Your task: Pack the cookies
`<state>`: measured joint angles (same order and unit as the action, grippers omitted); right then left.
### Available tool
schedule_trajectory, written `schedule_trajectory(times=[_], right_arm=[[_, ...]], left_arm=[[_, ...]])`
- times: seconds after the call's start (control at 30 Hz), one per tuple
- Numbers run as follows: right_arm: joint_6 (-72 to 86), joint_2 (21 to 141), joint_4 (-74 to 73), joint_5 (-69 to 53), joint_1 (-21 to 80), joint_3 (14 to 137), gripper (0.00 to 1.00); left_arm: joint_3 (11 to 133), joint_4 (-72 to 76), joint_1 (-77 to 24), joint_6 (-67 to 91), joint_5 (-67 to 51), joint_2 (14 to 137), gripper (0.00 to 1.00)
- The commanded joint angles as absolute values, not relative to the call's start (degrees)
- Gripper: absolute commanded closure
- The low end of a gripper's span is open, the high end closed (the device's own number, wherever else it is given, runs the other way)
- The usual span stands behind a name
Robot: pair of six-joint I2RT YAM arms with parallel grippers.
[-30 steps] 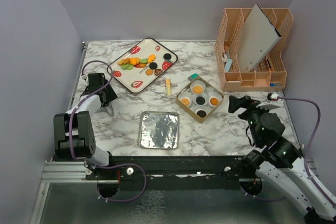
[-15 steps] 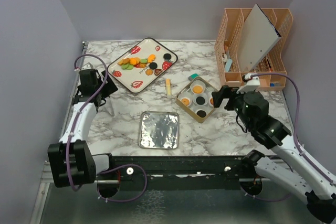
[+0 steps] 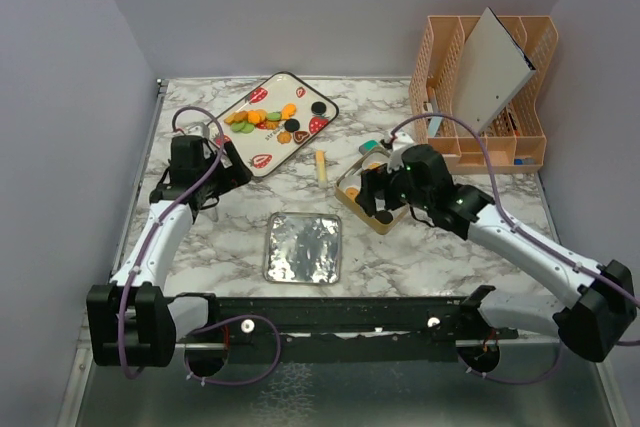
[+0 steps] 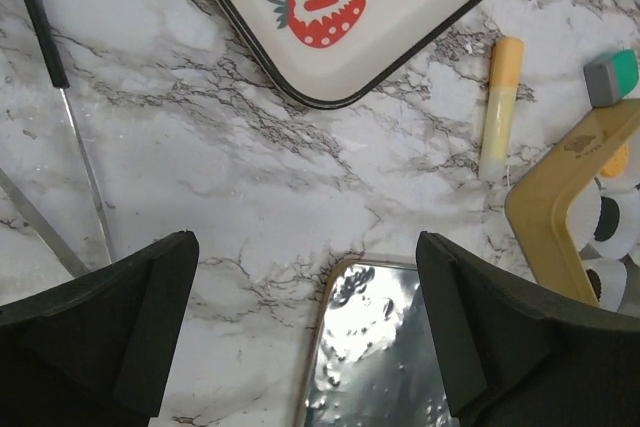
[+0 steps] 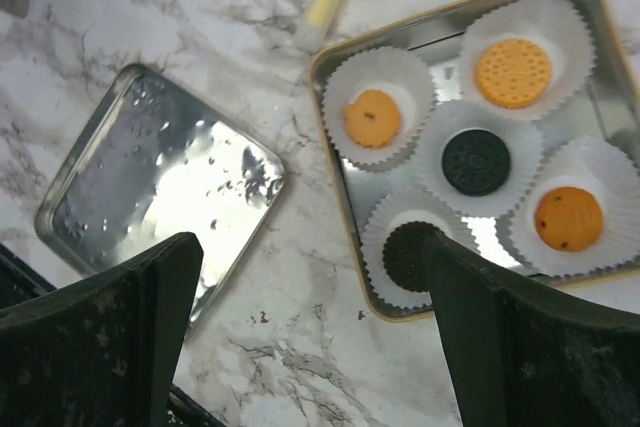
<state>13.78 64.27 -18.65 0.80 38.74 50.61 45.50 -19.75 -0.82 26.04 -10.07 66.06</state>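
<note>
The left gripper (image 4: 302, 247) hovered with fingers spread wide and empty above bare marble, just off the corner of the strawberry-print tray (image 3: 243, 152), where the loose cookies (image 3: 262, 118) lay bunched together. A low approach there could nudge the tray or pinch two discs at once. The tin lid (image 3: 303, 247) lay inner face up near the front edge, and a yellow stick (image 3: 321, 165) lay between the tray and the tin (image 4: 550, 212). Five paper cups (image 5: 395, 62) each held one cookie. The right gripper (image 5: 310, 242), equally wide apart and holding nothing, hung over the tin's near corner, where a descent risked clipping the rim, crushing a cup or skidding the tin.
</note>
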Motion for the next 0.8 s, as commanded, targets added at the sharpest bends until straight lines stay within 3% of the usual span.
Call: schedule_trajectory(times=[0.0, 0.27, 0.77], right_arm=[[9.2, 69.6, -19.5, -5.1, 42.7, 54.1, 0.00], [12.9, 81.1, -27.0, -0.2, 47.8, 59.7, 0.02], [36.6, 94.3, -27.7, 9.5, 54.1, 59.5, 0.18]], left_arm=[[45.2, -22.6, -3.8, 22.7, -11.0, 64.3, 0.02], [43.0, -24.2, -12.1, 20.2, -3.4, 63.7, 0.03], [43.9, -26.5, -17.8, 18.3, 3.0, 60.2, 0.02]])
